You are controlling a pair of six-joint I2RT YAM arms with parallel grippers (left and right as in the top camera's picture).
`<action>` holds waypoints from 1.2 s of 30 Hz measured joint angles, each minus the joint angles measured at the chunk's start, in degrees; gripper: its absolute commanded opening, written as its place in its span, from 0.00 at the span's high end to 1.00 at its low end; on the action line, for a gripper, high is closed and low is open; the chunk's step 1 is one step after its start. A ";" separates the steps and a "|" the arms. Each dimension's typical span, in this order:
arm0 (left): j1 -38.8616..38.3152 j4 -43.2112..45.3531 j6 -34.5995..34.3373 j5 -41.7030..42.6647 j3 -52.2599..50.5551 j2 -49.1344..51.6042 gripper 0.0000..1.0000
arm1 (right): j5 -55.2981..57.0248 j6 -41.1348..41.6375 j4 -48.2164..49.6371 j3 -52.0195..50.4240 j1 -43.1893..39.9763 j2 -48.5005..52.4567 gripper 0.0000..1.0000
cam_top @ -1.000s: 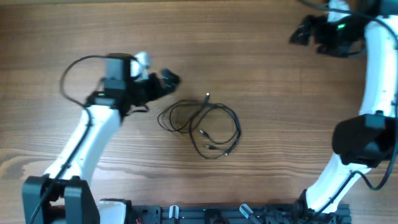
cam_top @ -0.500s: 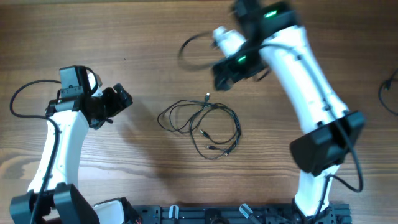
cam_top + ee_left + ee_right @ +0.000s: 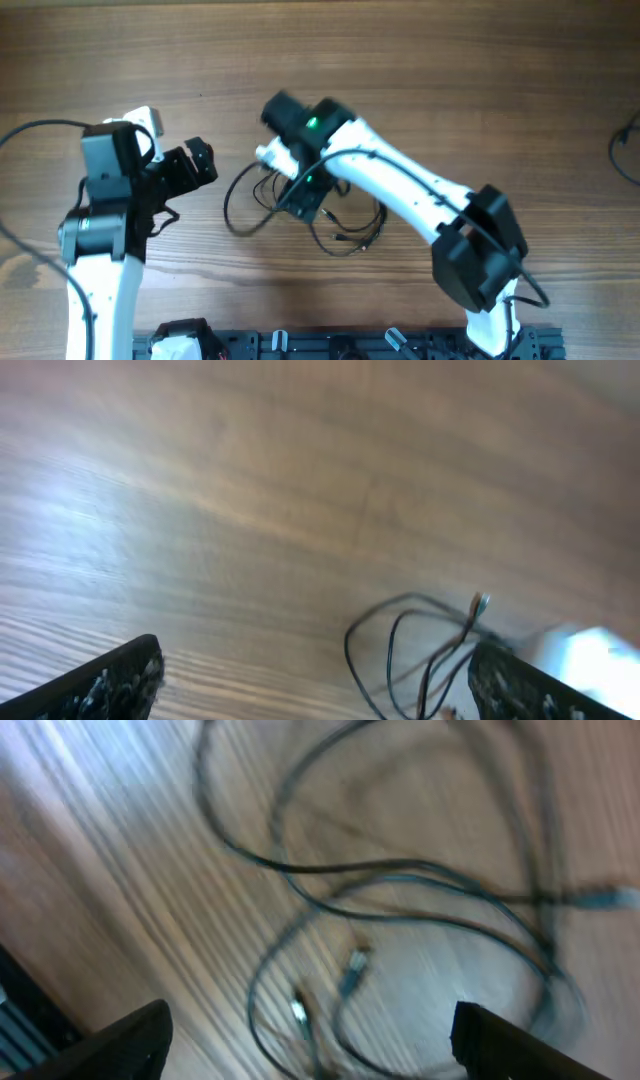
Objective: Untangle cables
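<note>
The cables (image 3: 350, 238), a loose tangle of thin dark loops with small plugs, are pictured lying flat near the centre of the table (image 3: 450, 60). They are partly hidden beneath the right gripper (image 3: 310, 1020), held spread wide above them with nothing clasped. The left gripper (image 3: 195, 165), likewise spread and empty, is stationed at their 9 o'clock. Were several strands pinched together, the tangle could be tightened.

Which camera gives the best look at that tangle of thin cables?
Right wrist: the cables fill it close up, plugs visible, though blurred. Overhead, the right arm covers part. Left wrist catches only a few loops.
</note>
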 measured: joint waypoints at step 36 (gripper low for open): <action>7.32 -3.08 -5.68 -6.25 0.11 -16.85 0.00 | 4.96 9.33 27.87 -12.33 7.72 -0.37 0.96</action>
